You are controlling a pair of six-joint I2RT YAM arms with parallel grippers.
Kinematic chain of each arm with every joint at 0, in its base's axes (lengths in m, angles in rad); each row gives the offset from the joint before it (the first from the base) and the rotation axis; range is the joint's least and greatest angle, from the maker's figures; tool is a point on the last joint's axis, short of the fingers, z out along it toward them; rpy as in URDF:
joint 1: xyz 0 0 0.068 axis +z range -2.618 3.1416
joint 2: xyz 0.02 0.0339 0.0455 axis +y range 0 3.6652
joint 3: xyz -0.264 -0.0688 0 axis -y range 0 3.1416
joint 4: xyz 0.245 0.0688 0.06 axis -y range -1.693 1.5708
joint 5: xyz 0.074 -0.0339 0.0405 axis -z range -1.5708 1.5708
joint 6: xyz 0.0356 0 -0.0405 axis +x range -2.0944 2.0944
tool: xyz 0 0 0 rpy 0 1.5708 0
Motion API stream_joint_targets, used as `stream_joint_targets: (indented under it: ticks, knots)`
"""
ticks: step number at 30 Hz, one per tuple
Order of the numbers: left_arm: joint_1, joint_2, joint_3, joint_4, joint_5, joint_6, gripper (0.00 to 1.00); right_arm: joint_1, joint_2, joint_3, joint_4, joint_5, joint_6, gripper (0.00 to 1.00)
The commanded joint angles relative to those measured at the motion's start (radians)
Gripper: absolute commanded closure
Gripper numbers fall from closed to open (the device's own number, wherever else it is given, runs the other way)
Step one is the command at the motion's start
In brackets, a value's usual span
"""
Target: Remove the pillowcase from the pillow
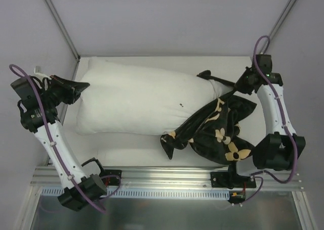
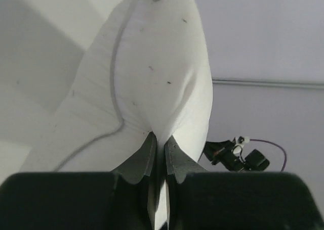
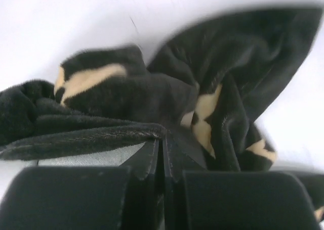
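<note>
We see the pillowcase (image 1: 217, 131) bunched at the right end of the pillow (image 1: 142, 101), most of it off. Its black plush with tan flowers and stars lies crumpled on the bench (image 1: 131, 149), spilling from the pillow's right end toward the near edge. A narrow strand of it runs across the pillow's far right corner, where a little white shows between the black folds. We cannot tell how much of that end remains inside the cover.

The pillow lies lengthwise across the bench, bare and white over most of its length, its left end lifted into a point.

The right hand (image 1: 242, 83) sits at the far right, just beside the pillow's end. It is pressed together on the pillowcase. In the right wrist view its fingers (image 3: 147, 159) meet with a fold of black plush caught at the tips, and the rest of the fabric is heaped just beyond.

The left hand (image 1: 76, 88) is at the pillow's far left corner, pinching the pillow. In the left wrist view its fingers (image 2: 139, 162) close on a gathered tuck of white cloth, the seam curving away from them.

A metal rail (image 1: 167, 177) runs along the bench's near edge, carrying both arm bases.
</note>
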Motion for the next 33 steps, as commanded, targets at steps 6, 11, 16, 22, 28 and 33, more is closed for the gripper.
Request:
stream_joint_targets:
  ticks: [6, 11, 16, 22, 28, 33]
  knots:
    - [-0.033, 0.11, -0.107, 0.134, -0.254, 0.065, 0.94, 0.117, -0.014, -0.062, 0.062, 0.102, -0.048, 0.42]
    - [-0.171, 0.075, -0.087, 0.128, -0.373, 0.224, 0.02, 0.36, -0.148, -0.116, 0.062, 0.174, -0.062, 0.05]
    - [-0.402, 0.006, -0.049, 0.042, -0.498, 0.398, 0.01, 0.536, -0.374, -0.314, 0.066, 0.217, -0.065, 0.04]
    - [-0.818, -0.042, -0.209, -0.015, -0.688, 0.42, 0.01, 0.742, -0.521, -0.482, -0.088, 0.309, 0.008, 0.04]
    - [-1.379, 0.088, -0.228, -0.044, -1.051, 0.277, 0.01, 0.863, -0.636, -0.548, -0.234, 0.339, 0.159, 0.04]
    - [-1.528, 0.302, -0.161, -0.042, -1.147, 0.257, 0.01, 0.923, -0.66, -0.581, -0.242, 0.246, 0.189, 0.04]
